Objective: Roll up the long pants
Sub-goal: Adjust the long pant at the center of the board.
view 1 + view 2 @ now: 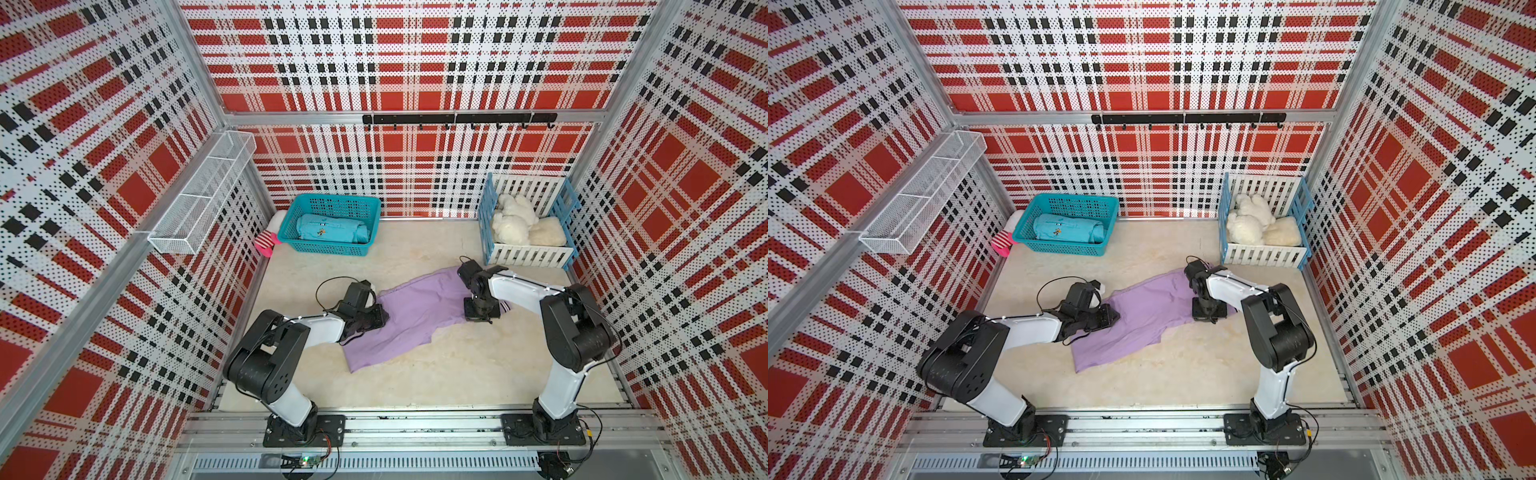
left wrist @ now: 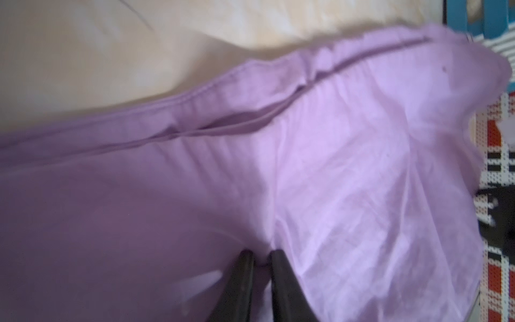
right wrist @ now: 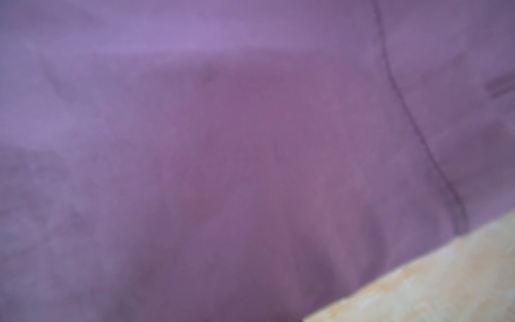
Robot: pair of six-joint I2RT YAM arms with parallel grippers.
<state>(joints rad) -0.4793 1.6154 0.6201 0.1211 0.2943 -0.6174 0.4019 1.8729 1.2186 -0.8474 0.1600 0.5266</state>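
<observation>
A: What sits nearest the front edge of the tabletop [image 1: 457,374]?

B: The two arm bases. Just past them, the long pants [image 1: 415,320] lie flat across the middle, running slantwise from the near left toward the far right.

A: And the left tool [image 2: 260,255]?

B: It lies low over the left side of the cloth. In the wrist view its fingers [image 2: 245,278] stand nearly together, with the lilac fabric under them not yet pinched.

A: The right tool [image 1: 478,313]?

B: It points straight down onto the pants, and it is closed. Its wrist view shows only blurred purple cloth [image 3: 223,139] and a bit of tabletop, so whether fabric is caught in it cannot be told. A sliver of striped waistband [image 1: 505,307] shows just beside it.

A: Anything crowding the garment?

B: The arms themselves hide parts of it. Farther back, a white-and-blue slatted crate [image 1: 528,255] of pale plush toys [image 1: 515,216] stands in the far right corner, near the pants' far end but apart from it.

A: And on the far left?

B: A teal basket [image 1: 324,249] holds a rolled teal garment [image 1: 332,228], with a pink striped sock [image 1: 266,243] just beside it.
</observation>
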